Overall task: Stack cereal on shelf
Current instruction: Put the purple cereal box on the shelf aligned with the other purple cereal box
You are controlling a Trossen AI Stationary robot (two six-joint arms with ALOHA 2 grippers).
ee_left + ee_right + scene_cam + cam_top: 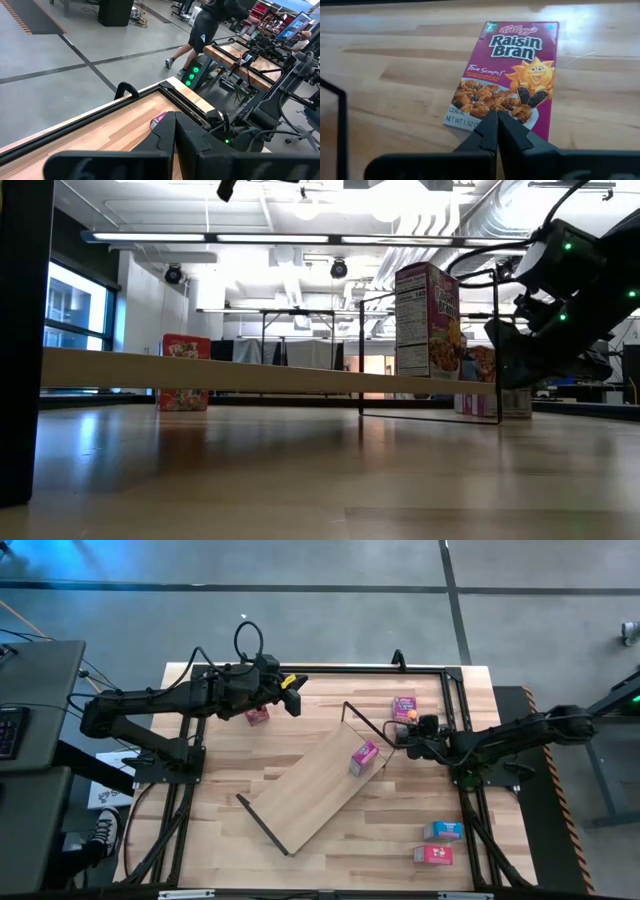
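The shelf point(315, 790), a long light-wood board with black wire frames at both ends, lies slantwise mid-table. One pink cereal box point(363, 757) stands upright on its far right end and also shows in the low view point(428, 320). A magenta Raisin Bran box point(515, 75) lies flat on the table, face up, at the far right point(404, 706). My right gripper point(496, 120) is shut, its tips over that box's near end. My left gripper point(297, 703) is shut and empty, above the table's far left part, beside a red box point(257, 716). My right gripper's shut fingertips point(490, 125) come slanting down from the near right onto the lower part of the Raisin Bran box's printed face point(485, 107). The box lies flat on the table. I cannot tell whether the tips touch it.
A blue box point(443, 830) and a red-pink box point(432, 854) lie on the table near the front right. The red box stands on the table behind the shelf in the low view point(185, 385). A black frame point(455, 690) runs along the table's edges. A person walks in the room beyond point(205, 25).
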